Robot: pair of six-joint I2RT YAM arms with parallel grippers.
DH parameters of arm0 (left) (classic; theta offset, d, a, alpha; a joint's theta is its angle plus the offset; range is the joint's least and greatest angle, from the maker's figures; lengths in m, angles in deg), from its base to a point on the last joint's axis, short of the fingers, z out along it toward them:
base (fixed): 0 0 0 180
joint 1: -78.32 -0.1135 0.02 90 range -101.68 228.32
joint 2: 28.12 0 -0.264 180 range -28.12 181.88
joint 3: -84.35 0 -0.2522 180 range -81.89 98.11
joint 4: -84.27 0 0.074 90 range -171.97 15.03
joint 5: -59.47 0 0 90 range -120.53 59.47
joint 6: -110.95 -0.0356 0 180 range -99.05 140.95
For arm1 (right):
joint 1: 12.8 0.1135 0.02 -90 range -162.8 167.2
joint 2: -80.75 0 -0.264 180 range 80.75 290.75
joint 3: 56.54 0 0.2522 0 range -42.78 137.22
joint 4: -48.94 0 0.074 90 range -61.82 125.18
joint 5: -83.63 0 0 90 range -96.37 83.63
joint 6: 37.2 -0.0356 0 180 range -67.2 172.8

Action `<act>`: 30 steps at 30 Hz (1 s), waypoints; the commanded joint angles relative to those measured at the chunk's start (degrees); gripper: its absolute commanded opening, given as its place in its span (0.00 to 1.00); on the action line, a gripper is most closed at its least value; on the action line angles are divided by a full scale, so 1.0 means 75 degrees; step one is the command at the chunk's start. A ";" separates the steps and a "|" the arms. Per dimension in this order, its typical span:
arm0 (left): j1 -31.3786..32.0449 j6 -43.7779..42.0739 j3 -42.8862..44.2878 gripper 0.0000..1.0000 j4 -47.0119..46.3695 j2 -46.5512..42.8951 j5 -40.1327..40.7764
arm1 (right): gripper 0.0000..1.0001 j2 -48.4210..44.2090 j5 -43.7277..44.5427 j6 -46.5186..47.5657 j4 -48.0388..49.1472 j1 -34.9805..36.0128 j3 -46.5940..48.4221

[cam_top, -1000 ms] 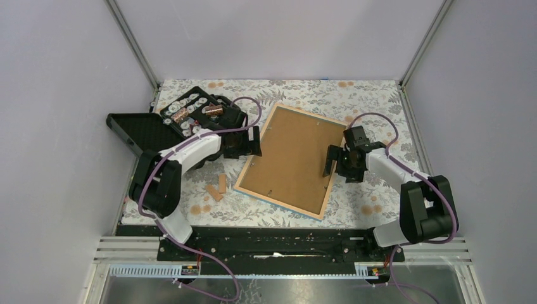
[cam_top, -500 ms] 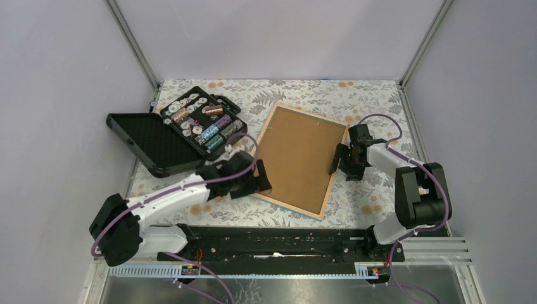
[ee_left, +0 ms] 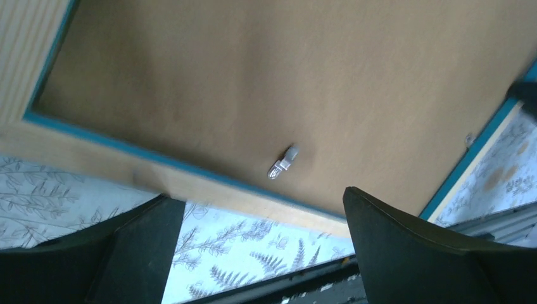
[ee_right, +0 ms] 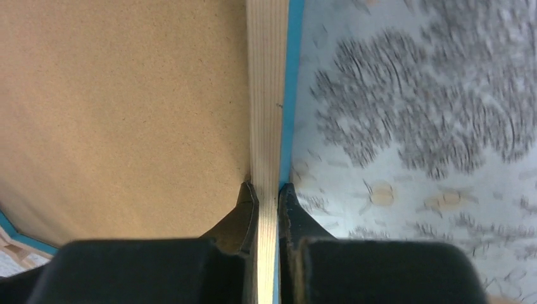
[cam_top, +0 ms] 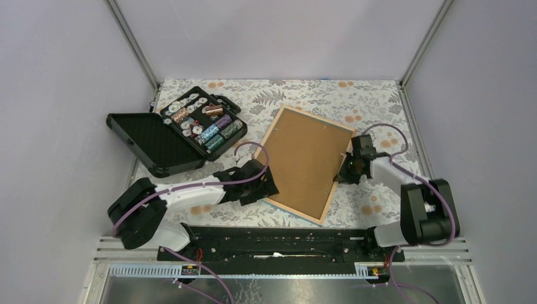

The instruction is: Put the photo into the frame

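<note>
My right gripper (ee_right: 267, 190) clamps the light-wood rim of the thin, blue-edged rectangular picture frame (ee_right: 266, 95), which lies back-up on the floral table cover (cam_top: 304, 94) beneath me. My left gripper (ee_left: 259, 201) hovers open over its front edge. Grey walls (cam_top: 278, 38) surround us.

Left gripper (ee_left: 259, 199) jaws spread wide, nothing between them. The frame (ee_left: 95, 161) lies back-up just ahead: light wood rim with a blue edge. Brown backing board (ee_left: 285, 76) sits inside it, with a small metal tab (ee_left: 283, 163) near the rim. Floral tablecloth (ee_left: 253, 253) underneath.
</note>
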 commanded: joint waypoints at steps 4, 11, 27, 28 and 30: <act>-0.0603 -0.1011 0.1314 0.99 -0.0950 0.1462 -0.0054 | 0.01 -0.2201 -0.0938 -0.2255 -0.0283 0.0008 -0.2271; -0.1744 -0.2414 0.3321 0.98 -0.0329 0.2958 -0.1492 | 0.18 -0.4458 -0.2024 -0.2940 0.0172 0.0189 -0.3634; -0.2226 -0.3556 0.6396 0.99 0.0779 0.4838 -0.2214 | 0.39 -0.1985 -0.2736 -0.2051 0.1234 0.2625 -0.2258; -0.2227 -0.3694 0.6470 0.99 0.0983 0.4698 -0.2025 | 0.44 -0.2005 -0.2803 -0.1928 0.1089 0.2646 -0.2082; -0.2246 -0.3895 0.6402 0.99 0.1300 0.4262 -0.1563 | 0.56 -0.2350 -0.2538 -0.1575 0.0428 0.2659 -0.1636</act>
